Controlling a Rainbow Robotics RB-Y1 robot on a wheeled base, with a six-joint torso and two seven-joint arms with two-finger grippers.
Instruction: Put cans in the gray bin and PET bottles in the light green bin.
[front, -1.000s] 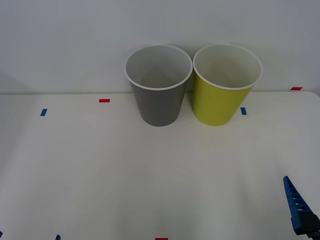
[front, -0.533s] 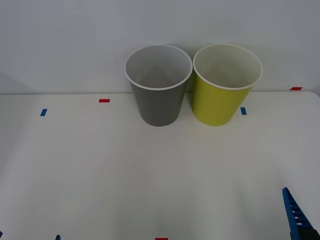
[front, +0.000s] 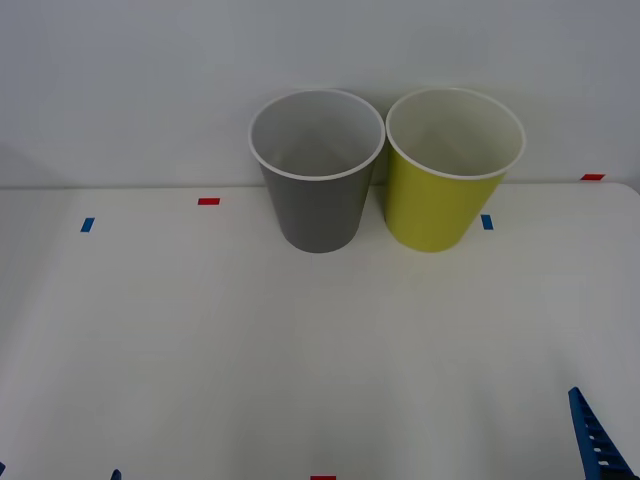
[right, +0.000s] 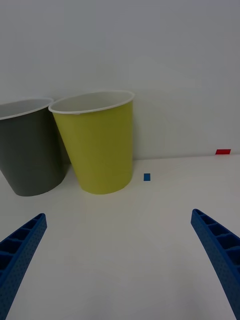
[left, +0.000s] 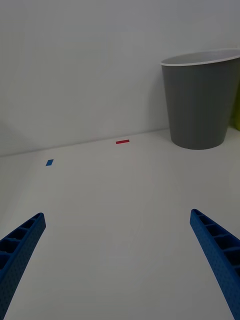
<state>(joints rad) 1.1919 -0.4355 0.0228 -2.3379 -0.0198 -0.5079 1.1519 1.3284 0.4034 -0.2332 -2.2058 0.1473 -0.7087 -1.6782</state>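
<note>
So my right pincer (right: 120, 260) has been sliding back toward me over the last second. In the front view its blue ribbed finger (front: 592, 440) sat higher up the near right corner a moment ago, and now just the tip pokes in at the edge. It's spread wide with nothing between the fingers. My left pincer (left: 120, 260) is parked well above the counter at the near left, also wide open and empty.

Nothing else budged. The round tapered dark gray plastic wastebasket with the white rim (front: 318, 210) and the round tapered yellow-green plastic wastebasket with the pale rim (front: 440, 205) stand upright at the far edge of the white counter (front: 300, 340), gray on the left, green on the right, rims almost touching or just touching, can't quite tell. Mouths point straight up, long axes vertical.

No can or bottle anywhere on the counter, and I can't see down to the bottom of either bin. My read: with both pincers empty and the right one pulling home, the sorting is either finished or waiting for something new to get placed.

The little red and blue tape marks (front: 208, 201) haven't shifted either.
</note>
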